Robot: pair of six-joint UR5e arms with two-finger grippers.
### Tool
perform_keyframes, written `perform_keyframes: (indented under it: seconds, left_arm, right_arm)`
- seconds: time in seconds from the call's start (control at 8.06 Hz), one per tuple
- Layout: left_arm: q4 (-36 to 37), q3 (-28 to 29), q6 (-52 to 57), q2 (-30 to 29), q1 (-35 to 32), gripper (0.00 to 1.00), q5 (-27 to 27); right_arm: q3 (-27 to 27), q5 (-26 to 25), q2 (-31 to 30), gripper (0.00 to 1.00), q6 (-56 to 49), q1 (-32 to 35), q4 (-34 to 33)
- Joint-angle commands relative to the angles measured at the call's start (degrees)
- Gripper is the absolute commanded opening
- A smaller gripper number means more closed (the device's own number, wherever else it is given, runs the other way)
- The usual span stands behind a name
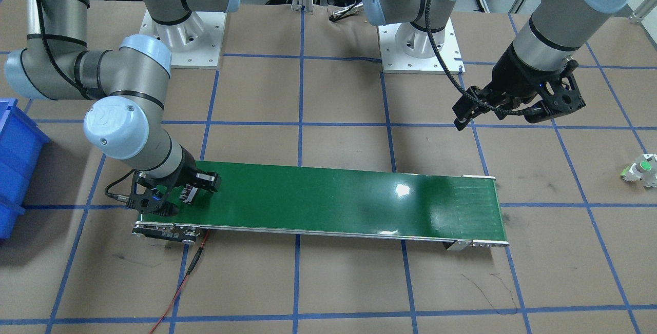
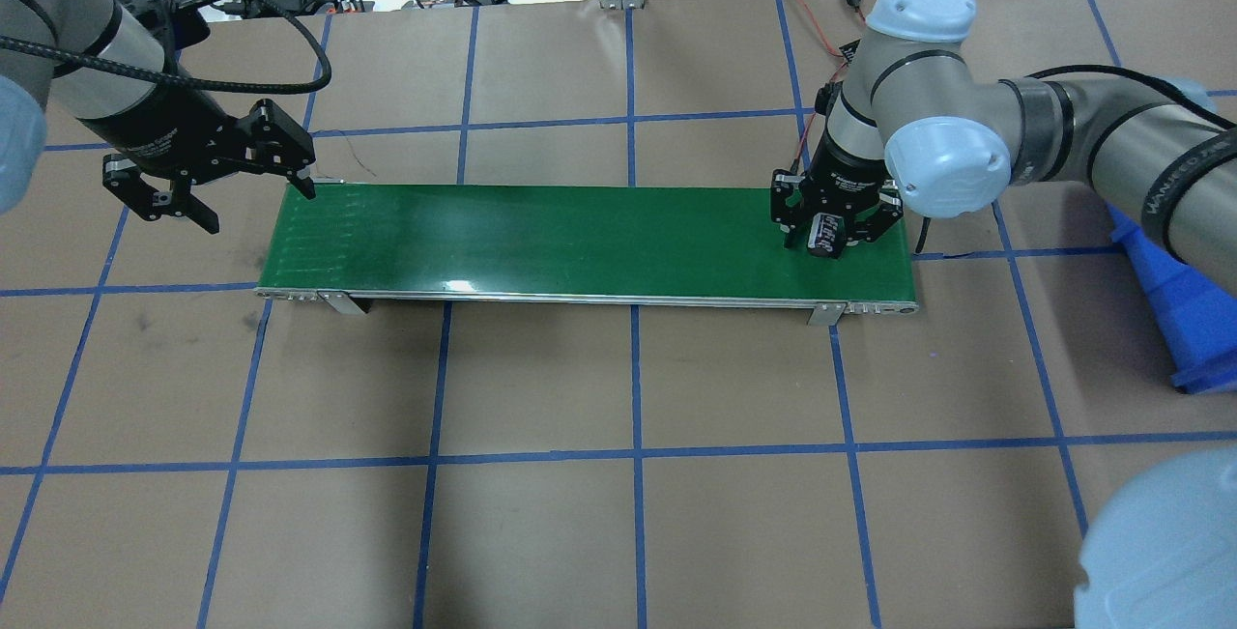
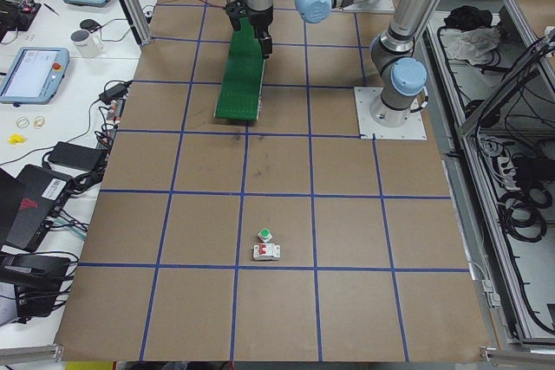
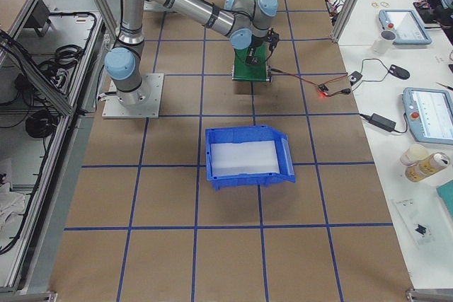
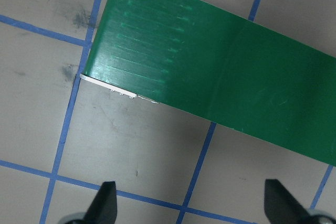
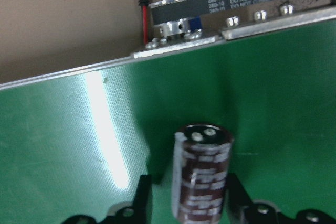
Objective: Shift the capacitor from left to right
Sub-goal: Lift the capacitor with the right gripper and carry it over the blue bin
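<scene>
The capacitor (image 6: 202,179), a stubby dark brown cylinder with pale stripes, lies at the right end of the green conveyor belt (image 2: 580,238). It also shows in the overhead view (image 2: 824,233) and the front view (image 1: 189,194). My right gripper (image 6: 189,198) straddles it with the jaws partly closed: one finger touches its side, and a gap shows at the other finger. My left gripper (image 2: 256,204) is open and empty, above the table beside the belt's left end (image 5: 191,203).
A blue bin (image 4: 248,157) stands on the table past the belt's right end (image 2: 1179,320). A small white part with a green cap (image 3: 266,247) sits far out on the left side (image 1: 641,170). A red cable (image 1: 179,288) runs from the belt's motor end.
</scene>
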Motion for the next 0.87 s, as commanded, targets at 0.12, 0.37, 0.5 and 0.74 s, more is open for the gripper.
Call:
perform_keyframes:
  seconds: [0.12, 0.37, 0.5, 0.74]
  left_arm:
    - [-1.4, -0.2, 0.7, 0.5, -0.7, 1.00, 0.6]
    - [-1.5, -0.1, 0.7, 0.4, -0.7, 1.00, 0.1]
    - [-1.5, -0.1, 0.7, 0.4, -0.8, 1.00, 0.2]
    - [-1.4, -0.3, -0.1, 0.3, -0.8, 1.00, -0.1]
  right_arm:
    - [-0.9, -1.0, -0.8, 0.00, -5.2, -4.3, 1.3]
    - [-4.6, -5.8, -2.3, 0.00, -7.5, -4.6, 6.8]
    - [-7.4, -7.2, -3.7, 0.00, -12.8, -6.8, 12.1]
    - [-8.5, -11.6, -8.3, 0.00, -29.3, -15.6, 15.0]
